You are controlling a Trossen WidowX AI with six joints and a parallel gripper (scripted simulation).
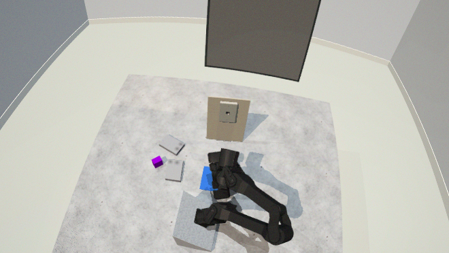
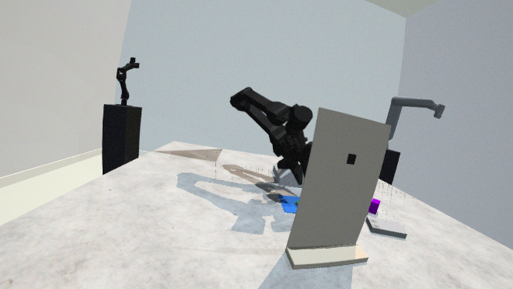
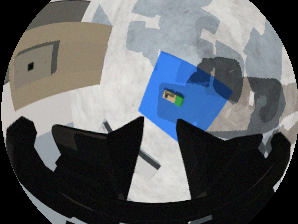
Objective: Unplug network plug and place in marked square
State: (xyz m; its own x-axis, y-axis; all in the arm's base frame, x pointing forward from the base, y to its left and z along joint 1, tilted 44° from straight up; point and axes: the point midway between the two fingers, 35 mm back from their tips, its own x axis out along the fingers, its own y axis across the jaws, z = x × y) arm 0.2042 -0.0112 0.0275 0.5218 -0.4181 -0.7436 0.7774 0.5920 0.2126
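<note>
The small tan and green plug (image 3: 173, 95) lies on the blue marked square (image 1: 205, 177) (image 2: 288, 209) (image 3: 163, 62). In the exterior view only a green bit of it shows past the panel's edge; in the top view the arm hides it. My gripper (image 3: 160, 121) is open and empty, its two black fingertips apart. It is above the table near the plug, and the wrist view shows a gap between fingertips and plug. The upright panel (image 1: 214, 130) (image 2: 334, 198) (image 3: 87, 65) carries the grey socket (image 1: 231, 119) (image 3: 42, 75), whose dark opening has no plug in it.
Two flat grey boxes (image 1: 171, 144) (image 1: 175, 171) and a purple cube (image 1: 157, 162) (image 2: 374, 207) lie to the left of the square in the top view. A large grey block (image 1: 192, 217) stands beside the arm's base. The panel has a foot (image 2: 326, 257) on the table.
</note>
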